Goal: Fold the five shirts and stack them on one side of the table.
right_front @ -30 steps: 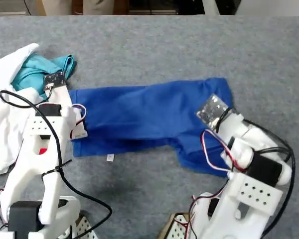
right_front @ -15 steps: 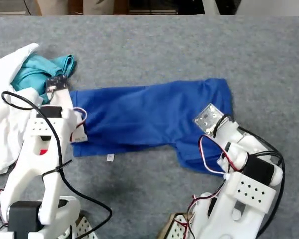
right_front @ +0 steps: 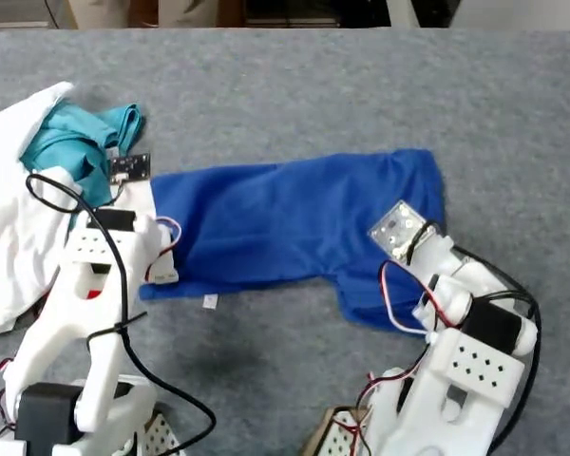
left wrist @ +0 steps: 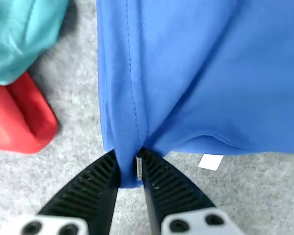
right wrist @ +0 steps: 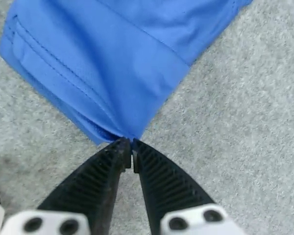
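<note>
Left gripper (left wrist: 129,159) is clamping shut on the hem corner of the blue short-sleeved cotton shirt (right_front: 285,223). Right gripper (right wrist: 129,146) is pinching closed on the shirt's edge at the sleeve end. The shirt is lying stretched across the middle of the grey felt table (right_front: 361,85). Over the last second the left arm is sliding inward and slightly toward the near side, dragging the hem end along, so that edge is now sitting further from the crumpled teal shirt (right_front: 81,138) and the loose white shirt (right_front: 9,218). The right arm is holding after a small pull-back. Probably bunching or straightening for a fold; stacking is not looking started.
</note>
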{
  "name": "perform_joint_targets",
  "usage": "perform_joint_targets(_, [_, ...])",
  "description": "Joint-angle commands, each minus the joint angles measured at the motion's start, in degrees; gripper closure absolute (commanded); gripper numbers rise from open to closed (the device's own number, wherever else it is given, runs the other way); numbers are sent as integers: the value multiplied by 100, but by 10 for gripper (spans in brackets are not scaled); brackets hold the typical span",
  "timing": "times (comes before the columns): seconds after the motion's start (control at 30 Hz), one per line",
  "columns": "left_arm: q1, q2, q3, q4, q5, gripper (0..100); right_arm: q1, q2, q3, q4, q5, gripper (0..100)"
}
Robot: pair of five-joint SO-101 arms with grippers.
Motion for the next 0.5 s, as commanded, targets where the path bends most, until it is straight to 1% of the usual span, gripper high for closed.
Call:
perform_joint_targets(0.0, [-18, -163, -9, 35, -176, 982, 101, -84, 4, -141, 70, 995])
perform_joint_targets(0.17, [-369, -163, -9, 35, -193, 982, 163, -75, 13, -255, 70, 995])
perform_joint_targets(0.4, [-387, -119, -9, 35, -193, 982, 198, -75, 13, -246, 290, 994])
perform_joint_targets(0.47, [-387, -136, -9, 35, -193, 982, 180, -84, 13, -185, 492, 989])
